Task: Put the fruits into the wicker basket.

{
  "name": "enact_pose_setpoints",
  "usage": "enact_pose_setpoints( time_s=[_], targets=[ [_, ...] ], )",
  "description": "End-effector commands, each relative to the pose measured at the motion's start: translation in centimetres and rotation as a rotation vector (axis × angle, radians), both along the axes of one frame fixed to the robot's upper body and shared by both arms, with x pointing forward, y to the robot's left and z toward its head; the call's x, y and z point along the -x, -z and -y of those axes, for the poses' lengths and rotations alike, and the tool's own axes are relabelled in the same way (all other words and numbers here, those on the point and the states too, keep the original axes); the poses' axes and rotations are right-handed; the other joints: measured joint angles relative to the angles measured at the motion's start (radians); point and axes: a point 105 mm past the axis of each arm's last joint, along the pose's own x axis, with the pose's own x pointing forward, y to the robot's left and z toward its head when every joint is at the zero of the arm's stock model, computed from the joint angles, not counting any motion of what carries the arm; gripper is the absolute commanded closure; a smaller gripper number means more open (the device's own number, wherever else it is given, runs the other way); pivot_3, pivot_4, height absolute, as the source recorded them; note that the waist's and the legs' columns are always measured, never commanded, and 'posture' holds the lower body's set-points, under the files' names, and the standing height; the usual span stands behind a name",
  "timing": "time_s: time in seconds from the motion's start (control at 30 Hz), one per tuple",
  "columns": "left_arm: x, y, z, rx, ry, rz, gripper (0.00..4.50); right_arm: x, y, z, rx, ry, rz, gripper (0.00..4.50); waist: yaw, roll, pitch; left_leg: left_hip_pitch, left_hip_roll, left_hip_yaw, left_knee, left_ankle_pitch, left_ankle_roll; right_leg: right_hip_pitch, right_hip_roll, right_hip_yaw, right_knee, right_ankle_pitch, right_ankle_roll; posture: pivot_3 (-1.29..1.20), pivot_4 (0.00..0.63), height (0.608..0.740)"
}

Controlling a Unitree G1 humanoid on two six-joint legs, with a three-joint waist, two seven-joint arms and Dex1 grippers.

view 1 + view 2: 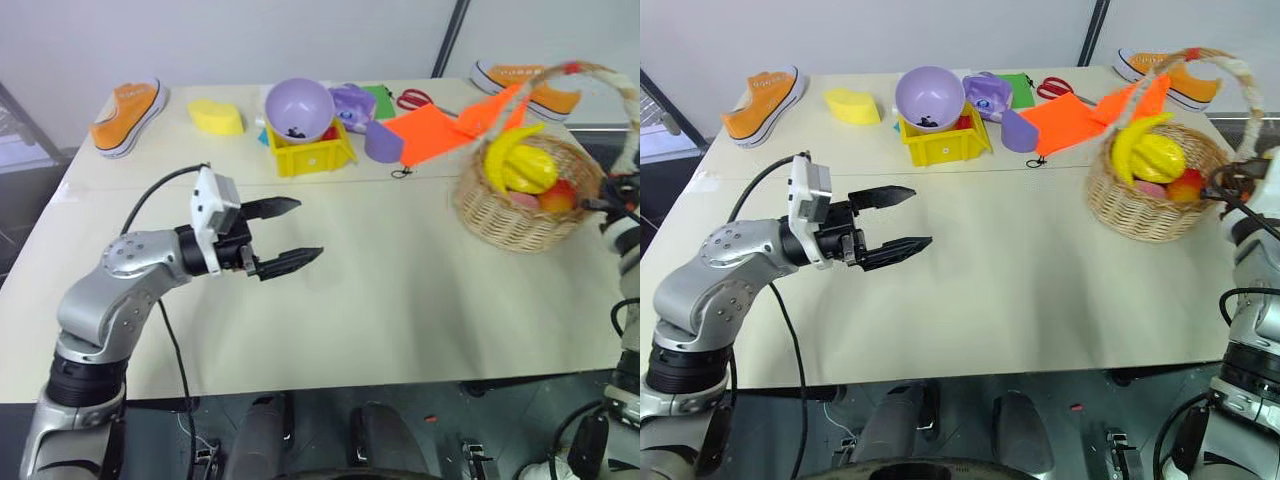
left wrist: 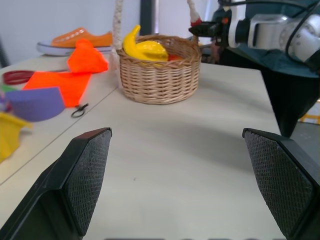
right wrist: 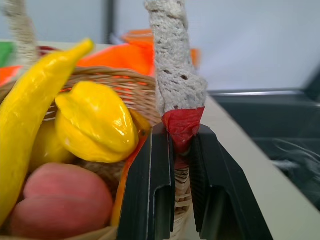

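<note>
The wicker basket (image 1: 520,235) stands at the table's right side. In it lie a curved yellow banana (image 1: 505,145), a glossy ridged yellow fruit (image 1: 530,170), a pink peach (image 3: 60,200) and a red-yellow fruit (image 1: 562,197). My right gripper (image 3: 181,135) is at the basket's right rim, shut on the foot of the handle (image 3: 175,75), where its red wrap sits. My left gripper (image 1: 290,232) hovers open over the table's left-middle, pointing right toward the basket, with nothing between its fingers.
At the back stand a yellow bin (image 1: 310,155) with a purple bowl (image 1: 298,108) on it, a yellow sponge (image 1: 215,117), orange cloth (image 1: 440,128), red scissors (image 1: 415,98) and two orange shoes (image 1: 128,117) (image 1: 525,85). The basket sits close to the table's right edge.
</note>
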Motion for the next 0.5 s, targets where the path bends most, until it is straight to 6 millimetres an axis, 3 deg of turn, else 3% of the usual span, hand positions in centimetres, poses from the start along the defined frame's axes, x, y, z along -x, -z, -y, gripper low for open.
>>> enact_pose_setpoints(
  time_s=[0.03,0.1,0.2,0.3,0.4,0.5],
  targets=[
    [-0.4,-0.3,0.3,0.011,-0.023,0.037,0.00,0.8,-1.0,0.9,-0.012,0.011,0.066,3.55,-0.003,0.001,0.000,0.000,0.000,0.000,0.000,0.000,0.000,0.000,0.000,0.000,0.000,0.000,0.000,0.00,0.150,0.738],
    [-0.5,-0.2,0.4,0.017,-0.033,0.040,0.00,1.0,-1.1,1.0,-0.005,0.019,0.077,2.70,-0.001,0.001,0.000,0.000,0.000,0.000,0.000,0.000,0.000,0.000,0.000,0.000,0.000,0.000,0.000,0.00,0.150,0.738],
    [-1.6,0.8,-0.4,-0.008,-0.130,0.042,0.00,2.3,-1.8,0.1,0.116,0.013,0.080,1.07,0.002,0.001,0.000,0.000,0.000,0.000,0.000,0.000,0.000,0.000,0.000,0.000,0.000,0.000,0.001,0.00,0.150,0.738],
    [-2.4,2.1,-1.8,-0.007,-0.212,0.024,0.00,3.9,-1.5,-0.8,0.233,0.002,0.048,1.07,0.003,0.002,-0.001,0.000,-0.001,0.000,0.000,0.000,0.000,0.000,0.000,0.000,0.000,-0.001,0.001,0.00,0.150,0.738],
    [-3.3,3.7,-4.4,0.056,-0.346,-0.015,0.00,6.1,0.4,-1.9,0.270,-0.070,-0.008,1.07,0.003,0.002,-0.001,0.000,0.000,-0.001,0.000,0.000,0.000,0.001,-0.001,0.000,0.000,-0.001,0.001,0.00,0.150,0.738],
    [-4.1,7.3,-8.7,0.029,-0.549,-0.080,0.00,8.0,3.0,-5.7,0.247,-0.309,-0.061,1.07,0.001,0.002,-0.001,0.000,0.000,-0.001,0.000,0.000,0.000,0.001,-0.002,0.000,-0.001,-0.001,0.001,0.00,0.150,0.738]
  ],
)
